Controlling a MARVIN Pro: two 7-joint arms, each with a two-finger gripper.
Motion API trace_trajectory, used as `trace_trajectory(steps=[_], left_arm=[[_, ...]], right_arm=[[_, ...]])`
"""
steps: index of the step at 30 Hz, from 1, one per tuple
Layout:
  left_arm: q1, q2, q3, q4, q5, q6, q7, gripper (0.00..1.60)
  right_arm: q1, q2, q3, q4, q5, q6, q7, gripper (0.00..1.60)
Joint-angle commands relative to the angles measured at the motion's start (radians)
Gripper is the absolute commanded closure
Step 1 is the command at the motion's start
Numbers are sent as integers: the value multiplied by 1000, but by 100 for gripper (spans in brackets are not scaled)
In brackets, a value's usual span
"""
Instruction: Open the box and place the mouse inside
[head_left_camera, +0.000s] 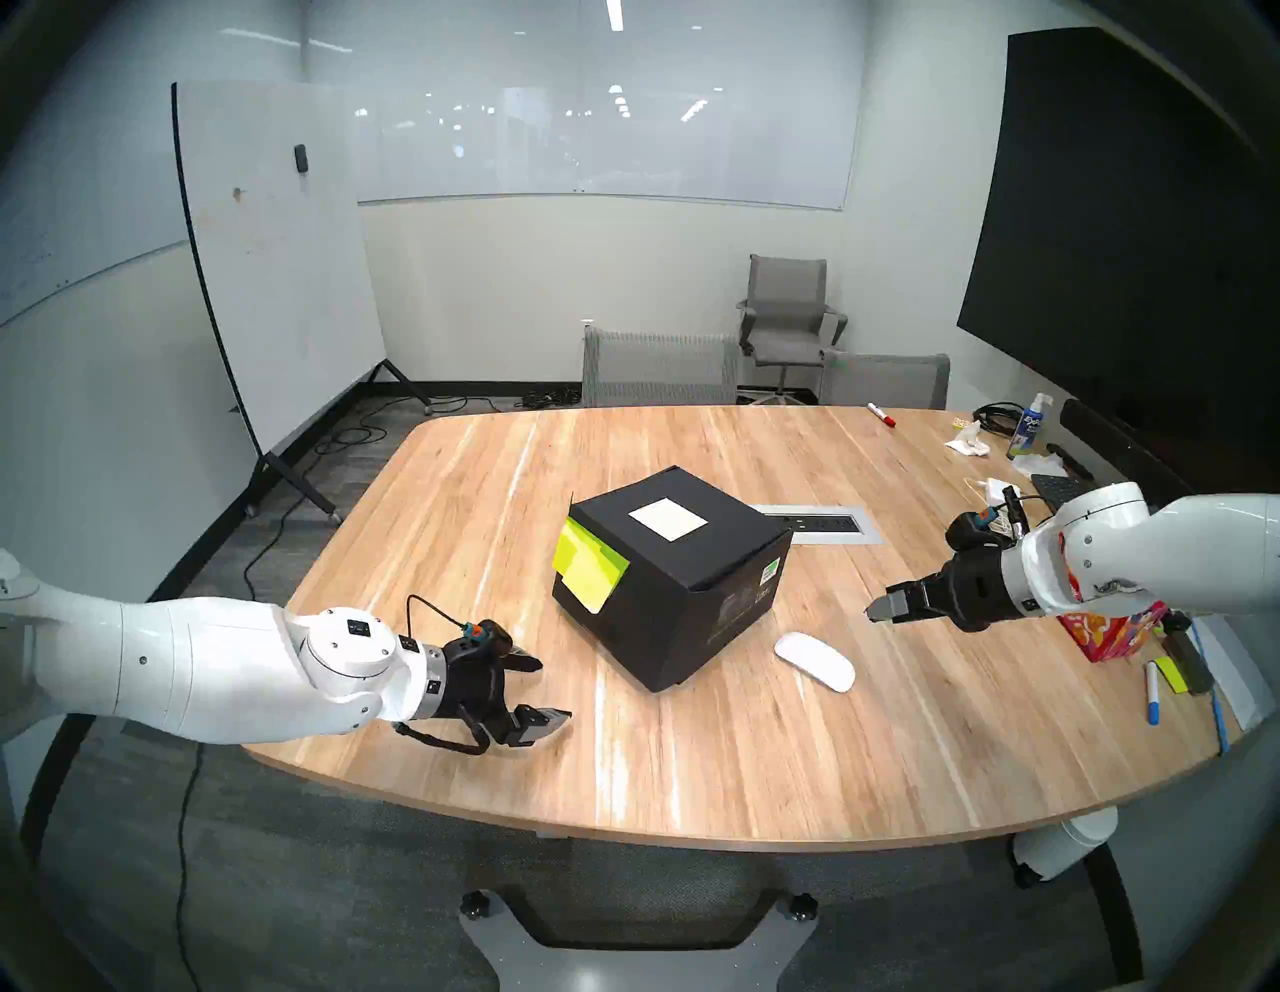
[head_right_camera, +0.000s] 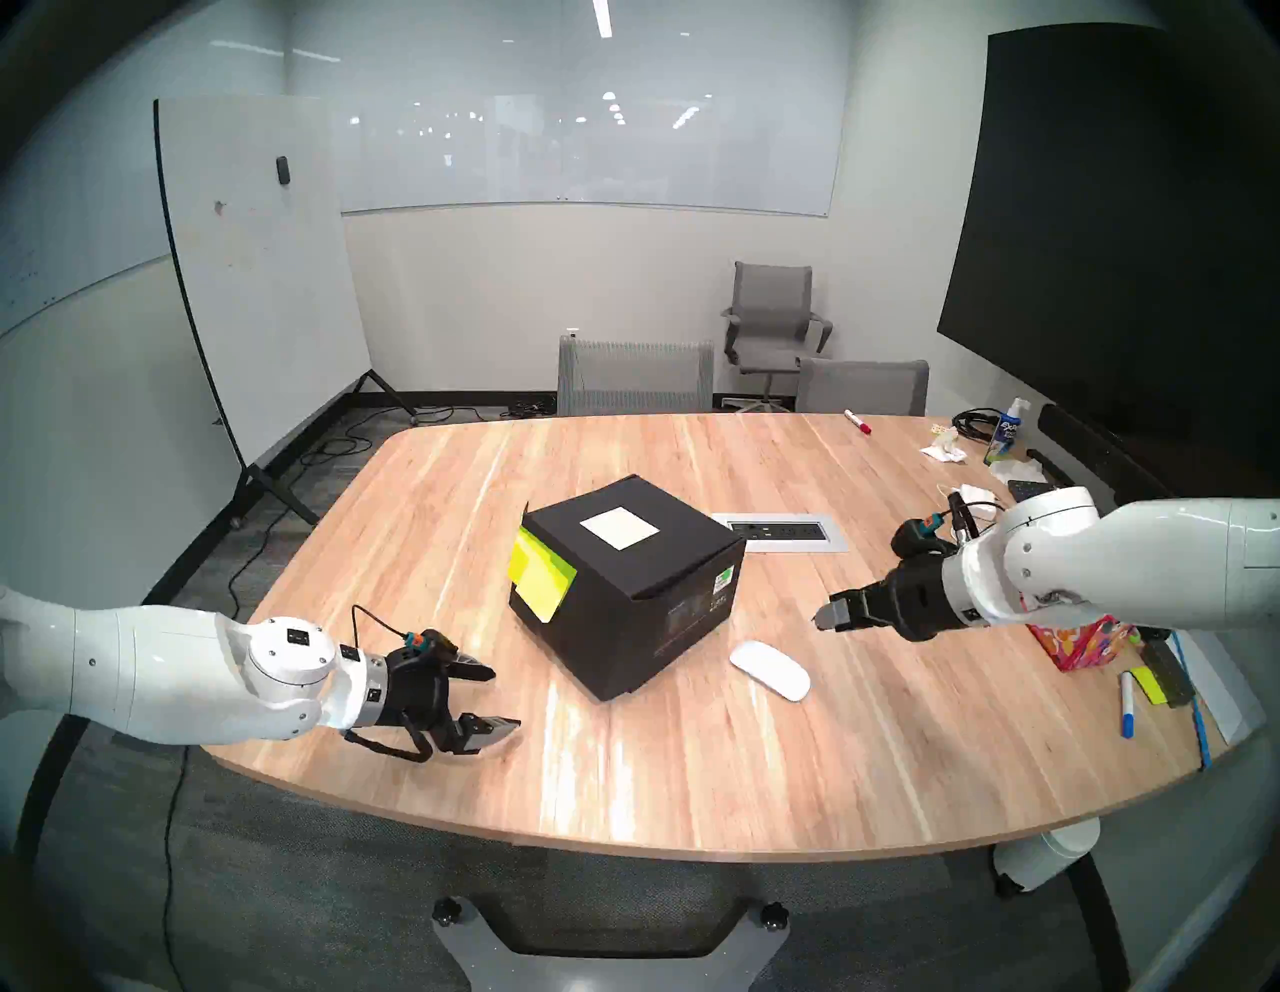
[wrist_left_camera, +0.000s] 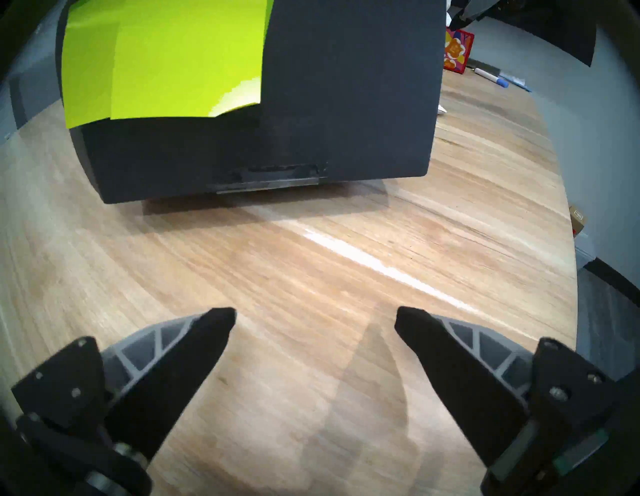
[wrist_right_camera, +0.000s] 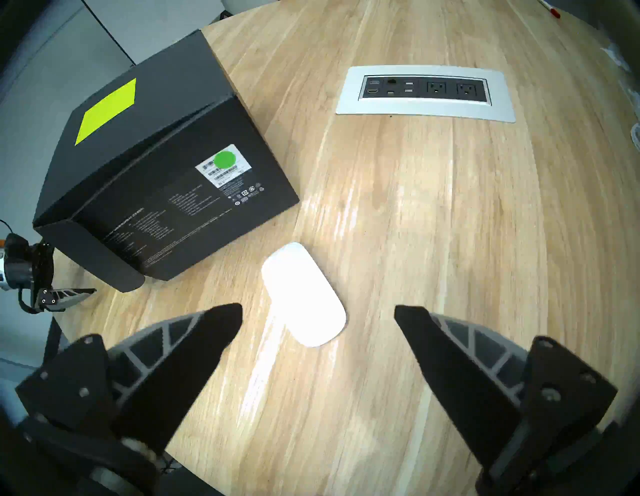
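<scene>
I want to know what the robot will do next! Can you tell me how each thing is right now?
box: lid shut, standing on the table.
mouse: lying flat on the table beside the box, untouched.
left claw: open, empty, near the box's sticky-note side.
right claw: open, empty, above the mouse.

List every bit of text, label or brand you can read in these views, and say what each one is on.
"Expo", partly legible: on the spray bottle at the table's far right.
Barcode label with green dot, on the black box: print too small to read.
White fine print on that side of the box: too small to read.
White square label on the box top: blank.
Yellow-green sticky notes: no writing visible.
</scene>
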Motion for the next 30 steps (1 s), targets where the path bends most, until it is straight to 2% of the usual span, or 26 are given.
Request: trace_trajectory(steps=[1,16,30], left_arm=[[-3,-23,-17,0,-14,-2,24,0],[-6,-120,-36,-2,-36,53,137,0],[10,-224,-75,84,-103,84,219,0]], right_arm=[[14,-1,7,-2,-2,-1,-2,0],[13,-2,7,-2,-2,-1,-2,0],[13,-2,7,-2,-2,-1,-2,0]])
